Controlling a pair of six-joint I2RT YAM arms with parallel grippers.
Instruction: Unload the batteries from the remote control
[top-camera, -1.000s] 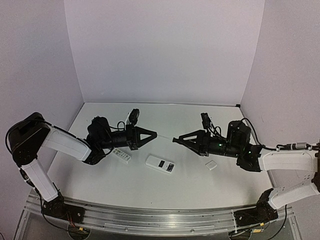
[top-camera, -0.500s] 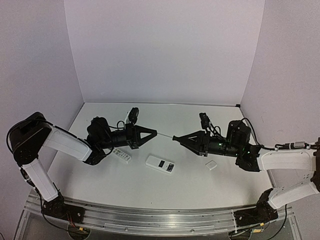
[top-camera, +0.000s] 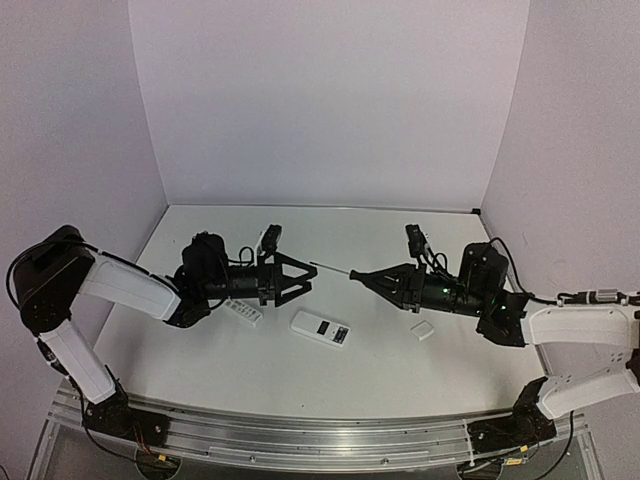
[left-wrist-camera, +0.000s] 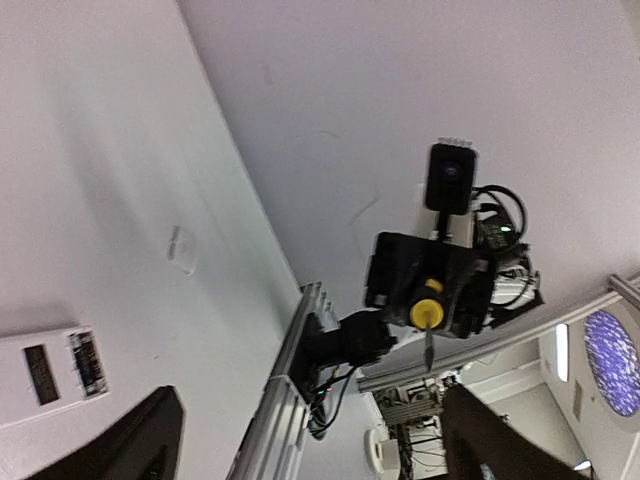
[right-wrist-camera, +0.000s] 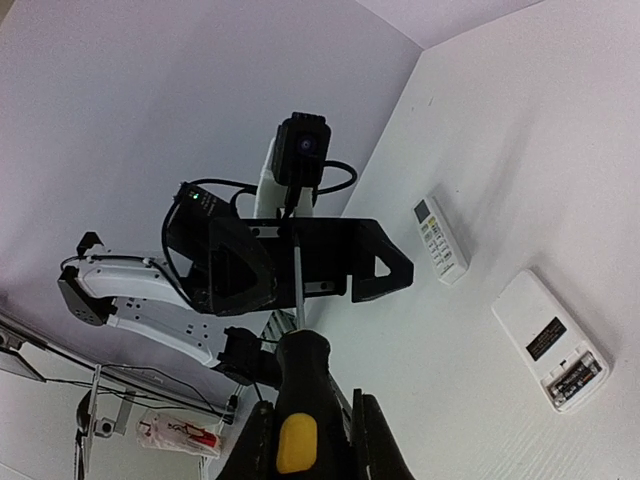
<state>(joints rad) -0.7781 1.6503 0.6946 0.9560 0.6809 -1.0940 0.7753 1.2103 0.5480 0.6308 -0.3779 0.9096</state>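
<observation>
Remote control (top-camera: 320, 328) lies back-up on the worktop (top-camera: 385, 385), mid-front, between the two arms. Battery cover (top-camera: 423, 330) is off and lies apart, to the right. In the right wrist view the recess looks occupied, so the batteries (right-wrist-camera: 572, 375) are probably still seated; detail too small to be sure.

Right gripper (top-camera: 358, 277): fingers closed on the screwdriver (right-wrist-camera: 300, 362), held in the air, tip toward the left arm. Left gripper (top-camera: 303, 280): fingers spread wide, empty.

Slim white remote (top-camera: 242, 311) sits by the left arm.

Done: cover removal. Left: prying out both cells.
</observation>
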